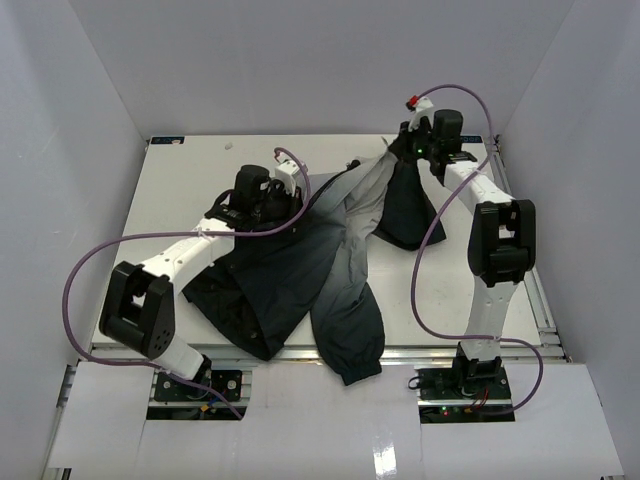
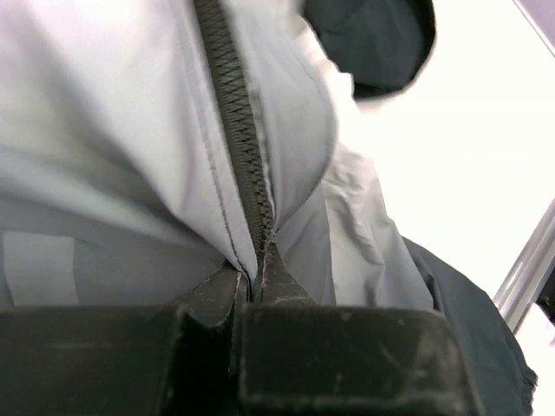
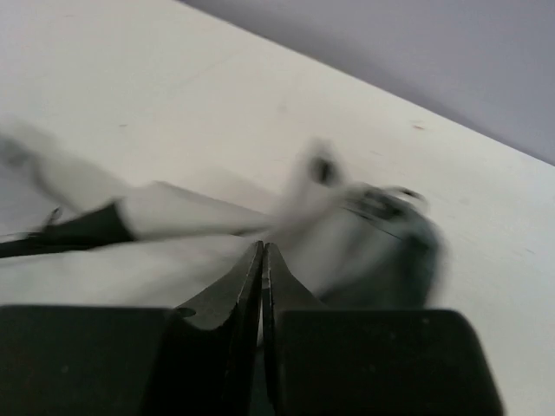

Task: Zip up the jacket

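Observation:
The dark charcoal jacket (image 1: 300,270) with grey inner panels lies spread over the middle of the table, one sleeve hanging past the near edge. My left gripper (image 1: 292,192) is shut on the jacket's front edge; in the left wrist view (image 2: 253,273) its jaws pinch the grey fabric right at the black zipper teeth (image 2: 234,113). My right gripper (image 1: 408,148) is shut on nothing at the back right, near the jacket's far end; the right wrist view (image 3: 261,251) shows blurred grey fabric (image 3: 173,234) behind the closed jaws.
White walls enclose the table on three sides. The table's right edge rail (image 1: 520,230) runs close to the right arm. Purple cables (image 1: 90,260) loop from both arms. The sleeve cuff (image 1: 355,370) overhangs the front edge.

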Robot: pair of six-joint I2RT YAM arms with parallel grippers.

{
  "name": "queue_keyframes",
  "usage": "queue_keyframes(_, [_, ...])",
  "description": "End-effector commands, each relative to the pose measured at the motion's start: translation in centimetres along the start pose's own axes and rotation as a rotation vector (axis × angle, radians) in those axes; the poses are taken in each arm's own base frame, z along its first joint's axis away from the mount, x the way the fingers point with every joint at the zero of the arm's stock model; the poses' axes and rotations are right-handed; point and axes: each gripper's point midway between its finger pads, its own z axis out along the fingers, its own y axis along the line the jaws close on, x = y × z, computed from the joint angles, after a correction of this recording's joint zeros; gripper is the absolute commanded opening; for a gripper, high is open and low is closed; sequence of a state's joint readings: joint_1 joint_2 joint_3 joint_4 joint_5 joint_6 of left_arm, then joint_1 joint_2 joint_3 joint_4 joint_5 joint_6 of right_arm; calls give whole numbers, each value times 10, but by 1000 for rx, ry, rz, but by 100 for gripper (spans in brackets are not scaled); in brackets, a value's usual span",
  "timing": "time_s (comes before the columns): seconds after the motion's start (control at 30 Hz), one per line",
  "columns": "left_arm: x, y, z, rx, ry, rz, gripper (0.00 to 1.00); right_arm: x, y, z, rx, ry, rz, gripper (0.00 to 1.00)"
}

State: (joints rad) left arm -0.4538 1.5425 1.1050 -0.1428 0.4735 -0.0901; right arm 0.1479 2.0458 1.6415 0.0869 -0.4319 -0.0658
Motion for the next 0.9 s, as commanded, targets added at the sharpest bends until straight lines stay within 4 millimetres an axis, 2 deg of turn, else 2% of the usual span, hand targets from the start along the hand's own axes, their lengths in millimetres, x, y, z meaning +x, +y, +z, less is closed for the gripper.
queue_keyframes(0.0, [-4, -27, -19, 56, -69, -30, 0, -60, -26, -11, 90, -148, -101, 8])
queue_keyframes(0.17, [10, -43, -20, 37, -63, -11, 0, -76, -36, -2, 103, -197, -112, 8])
queue_keyframes(0.27, [21, -39, -16, -7, -47, -12, 0, -74, -28, 0, 46, -187, -91, 8])
queue_keyframes(0.33, [35, -41, -9, -27, -14, -15, 0, -77, -12, -7, -15, -194, -93, 8])
queue_keyframes(0.37, [38, -42, -7, -30, -7, -26, 0, -67, -6, -6, -41, -176, -81, 8])
queue_keyframes(0.43, [67, -41, -1, -72, 41, -36, 0, -68, 23, -18, -121, -181, -79, 8])
queue_keyframes(0.53, [98, -31, 4, -131, 81, -73, 0, -47, 56, -29, -209, -148, -44, 8])
queue_keyframes(0.57, [103, -29, 6, -140, 78, -86, 0, -40, 65, -31, -226, -147, -35, 8])
queue_keyframes(0.63, [120, -26, 8, -157, 97, -117, 0, -15, 89, -41, -276, -131, 27, 8])
queue_keyframes(0.67, [125, -25, 9, -163, 105, -126, 0, -6, 99, -46, -306, -139, 51, 8])
queue_keyframes(0.73, [133, -24, 10, -181, 118, -130, 0, -8, 113, -51, -347, -176, 71, 8])
queue_keyframes(0.87, [141, -23, 11, -200, 126, -133, 0, -3, 146, -45, -398, -164, 44, 8])
